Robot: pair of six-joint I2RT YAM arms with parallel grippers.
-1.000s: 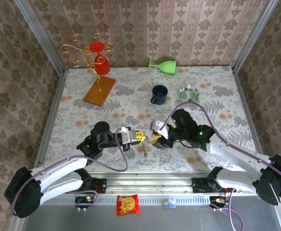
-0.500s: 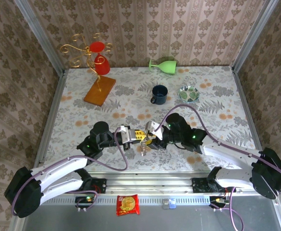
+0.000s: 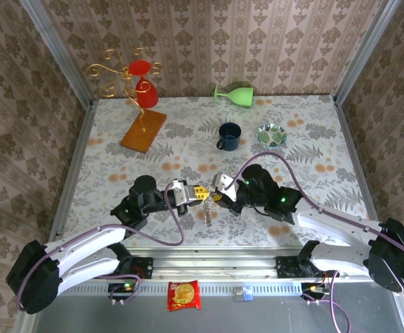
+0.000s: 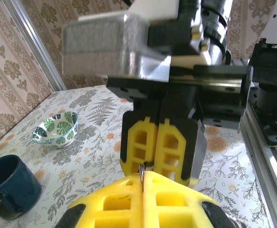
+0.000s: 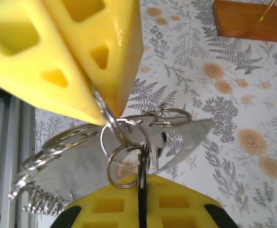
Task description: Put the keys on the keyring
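left fingers (image 3: 198, 193) pinched shut on keyring (image 5: 113, 130) | right fingers (image 3: 220, 198) clamped on keys (image 5: 154, 141) (by a small ring) | risk: if you tug sideways the wire could slip and the bunch drops to the desk (image 3: 312, 139)

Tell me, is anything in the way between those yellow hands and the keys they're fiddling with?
Nothing visible is. The left hand pinches the keyring and the right hand pinches a small ring of the keys. The two meet tip to tip above the table, with the blue mug well behind them.
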